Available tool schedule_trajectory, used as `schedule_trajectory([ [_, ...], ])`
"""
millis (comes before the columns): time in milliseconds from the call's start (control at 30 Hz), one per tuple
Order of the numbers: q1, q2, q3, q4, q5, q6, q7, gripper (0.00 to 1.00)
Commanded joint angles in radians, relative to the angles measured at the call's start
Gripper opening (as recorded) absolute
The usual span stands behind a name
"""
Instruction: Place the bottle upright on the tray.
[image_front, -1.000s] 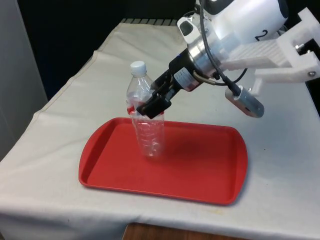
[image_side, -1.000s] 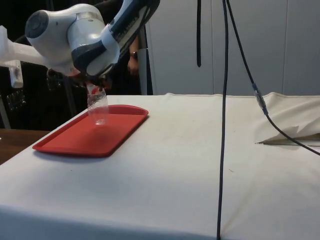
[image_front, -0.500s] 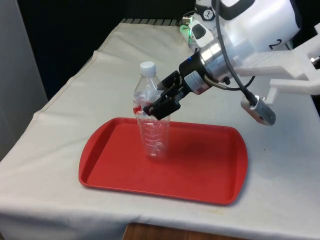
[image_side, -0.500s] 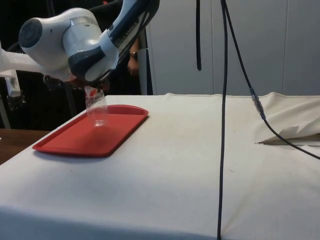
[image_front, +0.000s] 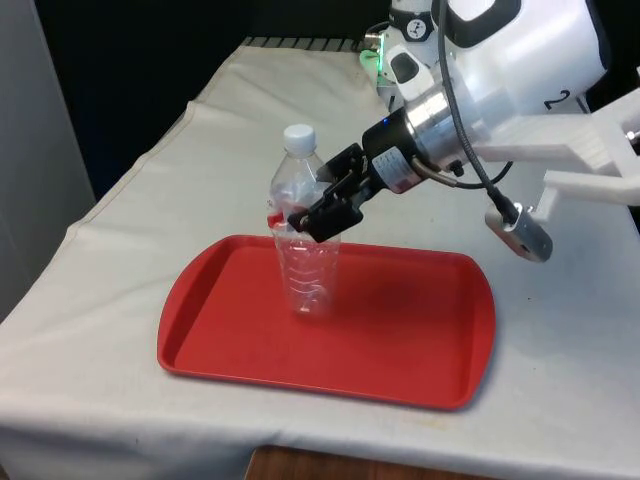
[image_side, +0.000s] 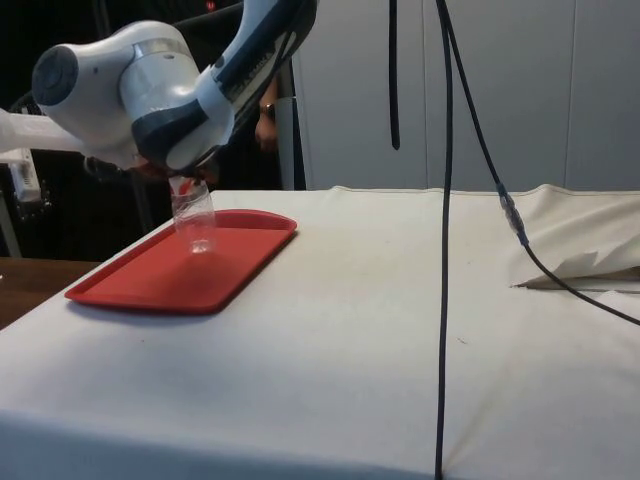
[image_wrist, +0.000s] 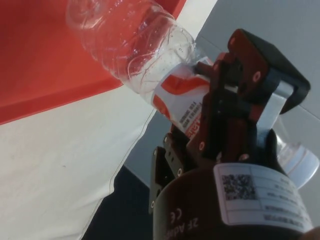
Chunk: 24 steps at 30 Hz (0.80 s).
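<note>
one bottle (image_front: 303, 250) stands upright on the red tray (image_front: 400, 340). the gripper (image_front: 318, 212) has its jaws clamped on it; only letting go remains.

worktop (image_front: 120, 250): covered by a white cloth (image_side: 400, 330) that hangs over its edges
tray (image_front: 400, 340): red, flat on the cloth, close to the worktop's near edge in the front view
cloth fold (image_side: 585, 268): a raised, creased flap by the worktop's edge at the side view's right
cable (image_side: 443, 250): dark, hangs down in front of the worktop in the side view
</note>
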Motion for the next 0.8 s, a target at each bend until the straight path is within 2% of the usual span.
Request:
schedule_trajectory([
  [0, -0.002, 0.006, 0.001, 0.004, 0.003, 0.006, 0.007, 0.14],
  [333, 0.0, 0.015, 0.001, 0.0, 0.0, 0.0, 0.031, 0.14],
  [433, -0.001, 0.02, 0.001, 0.003, 0.002, 0.006, 0.055, 0.14],
  [767, -0.001, 0.025, 0.002, 0.004, 0.002, -0.002, 0.059, 0.14],
])
